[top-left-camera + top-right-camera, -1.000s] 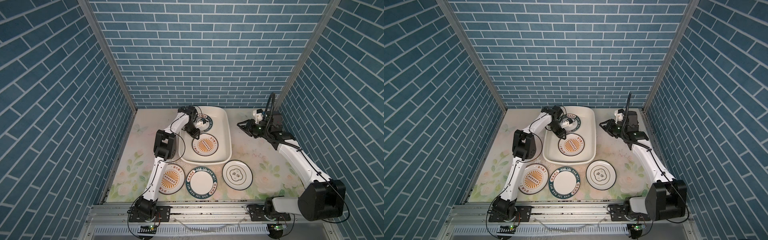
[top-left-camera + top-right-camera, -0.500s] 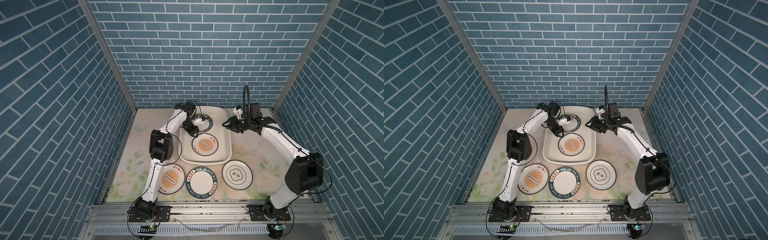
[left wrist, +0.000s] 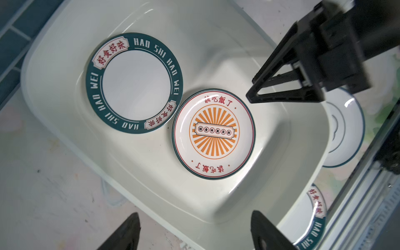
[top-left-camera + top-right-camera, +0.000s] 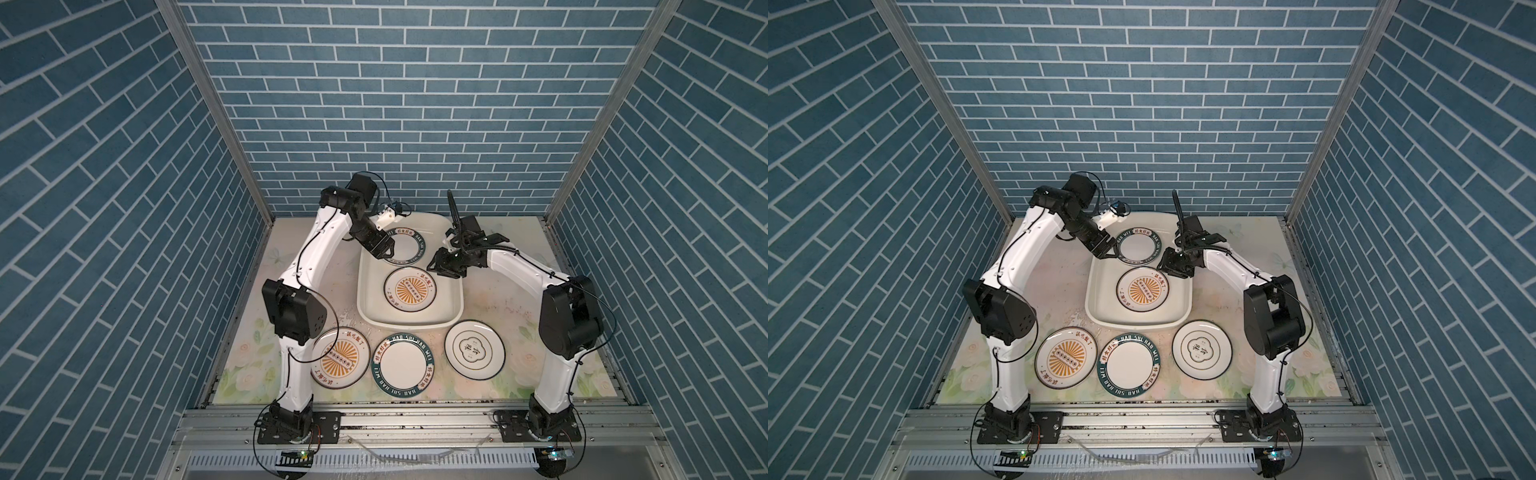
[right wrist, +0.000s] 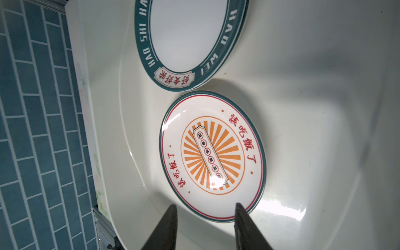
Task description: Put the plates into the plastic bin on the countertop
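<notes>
While both end effectors hover over the plastic bin [image 4: 451,309], two plates show inside it and three lie on the counter [image 4: 498,291].
Jaws of the left end effector [image 4: 382,250] stand wide apart and empty above the bin's left rim, beside the far lettered plate [image 4: 405,245]. Jaws of the right end effector [image 4: 436,264] stand parted, gripping nothing, just inside the right rim. The near sunburst plate [image 4: 410,289] lies flat, its edge almost meeting the lettered one. Bare floor remains along the bin's right wall. The front sunburst plate [image 4: 343,363], front lettered plate [image 4: 402,368] and quatrefoil plate [image 4: 474,350] line the near rim, edges close.
</notes>
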